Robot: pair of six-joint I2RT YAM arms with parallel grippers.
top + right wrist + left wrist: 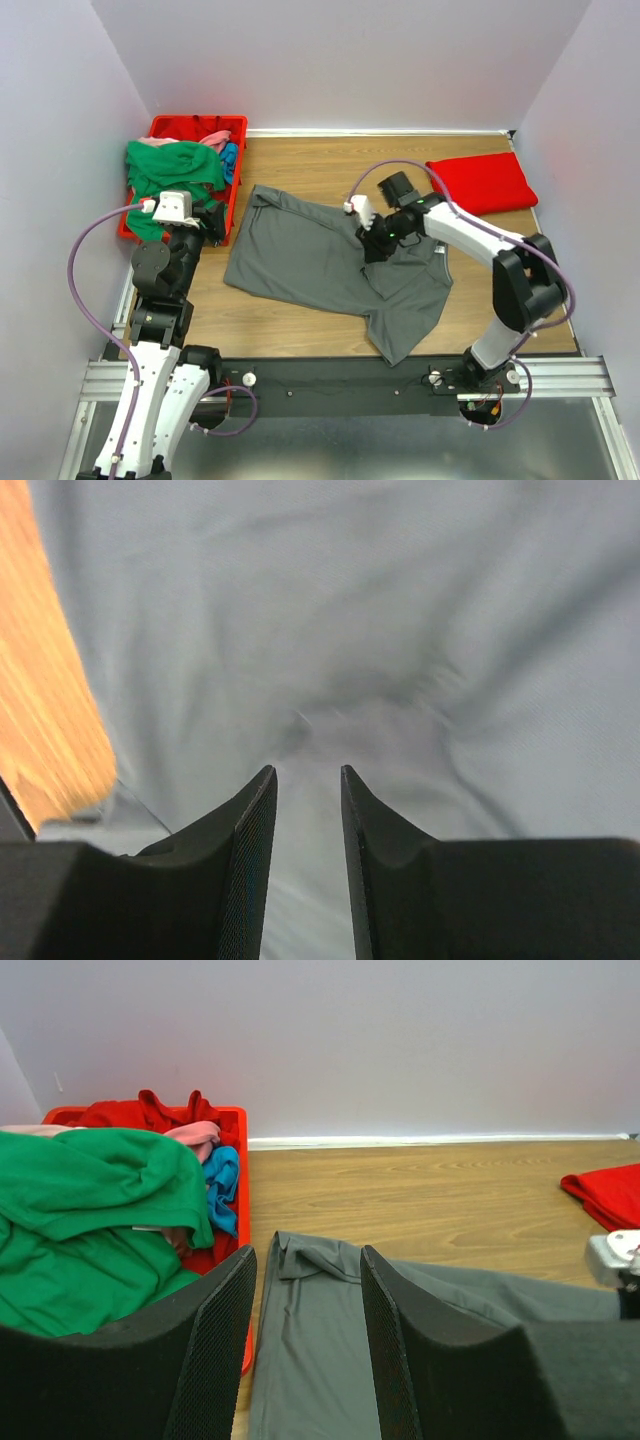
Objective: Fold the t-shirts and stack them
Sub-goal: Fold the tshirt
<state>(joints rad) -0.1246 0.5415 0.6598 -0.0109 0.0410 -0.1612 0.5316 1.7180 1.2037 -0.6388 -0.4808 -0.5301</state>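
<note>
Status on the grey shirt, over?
Left gripper open, high above table, near bin. Right gripper low on shirt, narrow gap, grip unclear. Shirt spread, unfolded. Nothing blocking.

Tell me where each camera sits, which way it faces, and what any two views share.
Top: above and behind the arms, looking down on the table; both arms, left claw and right claw show.
Left wrist: high beside the bin, facing the back wall over the grey shirt; its fingers show.
Right wrist: close over the grey shirt, facing the cloth; its fingers show.
Shared: the grey shirt appears in all three.
</note>
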